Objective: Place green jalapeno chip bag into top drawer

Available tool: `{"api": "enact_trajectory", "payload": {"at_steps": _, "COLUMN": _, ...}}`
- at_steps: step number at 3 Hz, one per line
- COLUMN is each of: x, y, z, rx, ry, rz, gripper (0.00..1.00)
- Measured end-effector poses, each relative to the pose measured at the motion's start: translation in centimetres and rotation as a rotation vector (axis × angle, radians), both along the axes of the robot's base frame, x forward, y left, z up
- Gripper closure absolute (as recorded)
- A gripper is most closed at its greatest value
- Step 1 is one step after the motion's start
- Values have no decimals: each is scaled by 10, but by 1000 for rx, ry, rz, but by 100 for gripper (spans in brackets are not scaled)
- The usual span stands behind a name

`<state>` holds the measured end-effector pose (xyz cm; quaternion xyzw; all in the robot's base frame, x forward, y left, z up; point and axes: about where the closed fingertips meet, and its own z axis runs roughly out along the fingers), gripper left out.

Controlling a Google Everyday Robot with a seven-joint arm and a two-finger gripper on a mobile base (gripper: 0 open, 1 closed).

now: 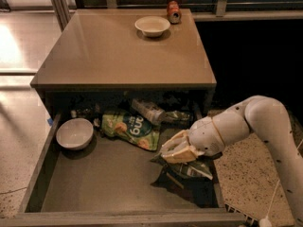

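Jaws hang at the chip bag (185,173) over the drawer's (109,174) right front; they are shut; arm (255,122) bends in from the drawer's right.

Bag (188,173) partly behind claw (176,151) over drawer (94,186)

Dim, floor (19,37) glare left, tool (173,151) over drawer (109,183)

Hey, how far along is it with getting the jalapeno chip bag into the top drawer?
Done: the top drawer stands open, and the green jalapeno chip bag is held over it, near the right front corner. In hand: the gripper holds the bag up, over the drawer. Left: freeing the bag and backing the gripper out.
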<state>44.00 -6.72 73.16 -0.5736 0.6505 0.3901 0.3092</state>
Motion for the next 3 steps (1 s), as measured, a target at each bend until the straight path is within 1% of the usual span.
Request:
{"api": "enact_trajectory", "payload": {"at_steps": 2, "x": 0, "y": 10, "z": -10, "rx": 8, "ry": 24, "rz": 28, "gripper": 100}}
{"api": "enact_trajectory", "payload": {"at_steps": 3, "x": -2, "y": 21, "z": -24, "rx": 0, "ry": 52, "rz": 62, "gripper": 100}}
